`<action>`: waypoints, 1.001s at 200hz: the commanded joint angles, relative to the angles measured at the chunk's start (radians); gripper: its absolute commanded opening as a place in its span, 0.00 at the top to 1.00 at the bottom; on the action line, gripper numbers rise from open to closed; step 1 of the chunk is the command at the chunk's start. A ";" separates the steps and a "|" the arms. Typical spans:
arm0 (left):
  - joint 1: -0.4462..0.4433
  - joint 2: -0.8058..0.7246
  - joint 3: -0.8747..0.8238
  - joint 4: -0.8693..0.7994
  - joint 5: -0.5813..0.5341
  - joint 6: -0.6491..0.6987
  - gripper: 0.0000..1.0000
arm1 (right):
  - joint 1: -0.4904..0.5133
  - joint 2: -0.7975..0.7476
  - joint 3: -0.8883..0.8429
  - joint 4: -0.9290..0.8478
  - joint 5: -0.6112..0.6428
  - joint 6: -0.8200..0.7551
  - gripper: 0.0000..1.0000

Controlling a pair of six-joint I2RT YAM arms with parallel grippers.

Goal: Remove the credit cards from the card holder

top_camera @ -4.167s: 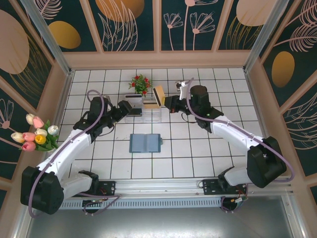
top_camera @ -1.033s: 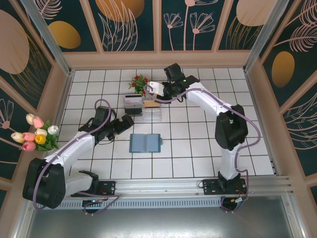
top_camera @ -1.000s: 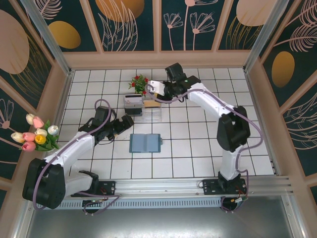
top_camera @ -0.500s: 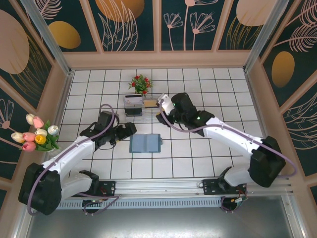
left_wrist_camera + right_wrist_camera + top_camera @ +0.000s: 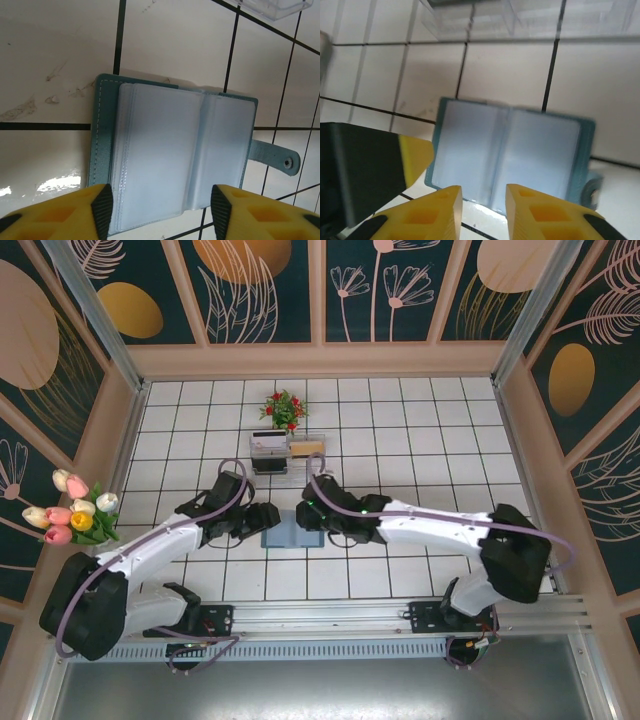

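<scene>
My left pincer [image 5: 161, 212] is spread wide, empty. The card holder [image 5: 170, 155] lies open just ahead, and I can't tell what its sleeves hold. My right pincer [image 5: 484, 207] is narrowly parted, pinching nothing. Beyond both, a clear rack [image 5: 310, 463] holds credit cards [image 5: 307, 448].

From above I saw the tiled table [image 5: 400, 430] lit brightly and evenly, with only soft, pale shadows on it. In the left wrist view the card holder [image 5: 170, 155] was sharp, and a white patch of glare lay on the glossy tile beside it. In the right wrist view the same card holder was blurred and its edges were smeared.
</scene>
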 commanded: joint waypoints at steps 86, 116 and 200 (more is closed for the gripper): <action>-0.008 0.134 -0.041 0.101 0.041 -0.006 0.70 | -0.003 0.213 0.070 -0.152 0.064 0.283 0.68; -0.008 0.147 -0.044 0.071 -0.008 0.016 0.74 | -0.002 0.238 0.076 -0.177 0.102 0.274 0.67; -0.008 0.167 -0.066 0.110 0.010 0.025 0.74 | -0.001 0.277 0.092 -0.084 0.027 0.179 0.79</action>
